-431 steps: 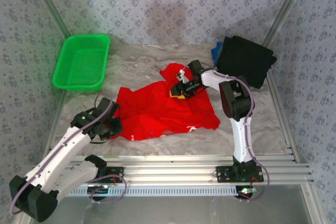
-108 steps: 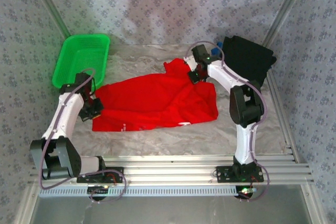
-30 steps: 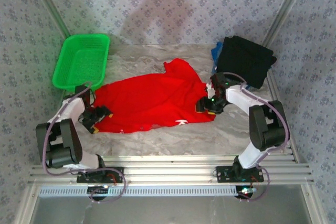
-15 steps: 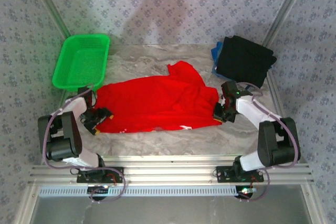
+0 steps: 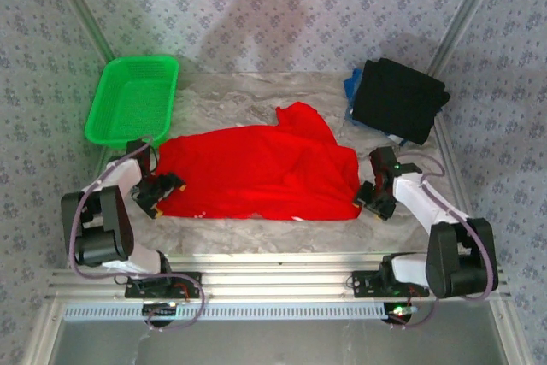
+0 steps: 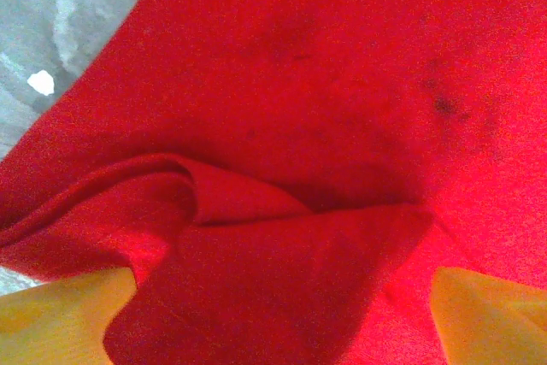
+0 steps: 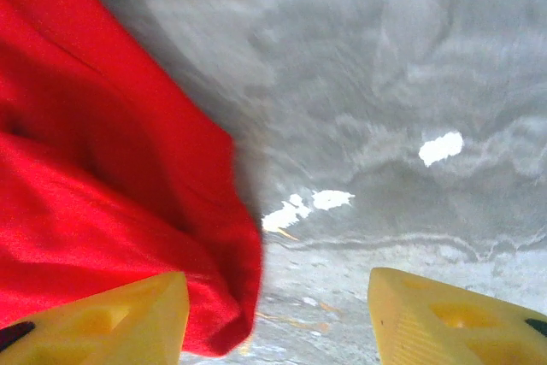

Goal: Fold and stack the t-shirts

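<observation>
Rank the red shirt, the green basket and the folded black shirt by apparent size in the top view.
1. The red shirt, clearly largest.
2. The green basket and the black shirt look about alike, too close to rank.

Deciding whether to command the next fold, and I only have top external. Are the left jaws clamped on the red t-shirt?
Observer: No. In the left wrist view the left jaws stand wide open. A loose fold of the red t-shirt lies between the left fingertips, unpinched.
Operator: Right side?
Observer: The right jaws are open too. In the right wrist view, bare table shows between the right fingertips.
Operator: Any cloth in that gap?
Observer: Only the shirt's edge, at one side of the gap beside one fingertip. I can't tell if it touches.
</observation>
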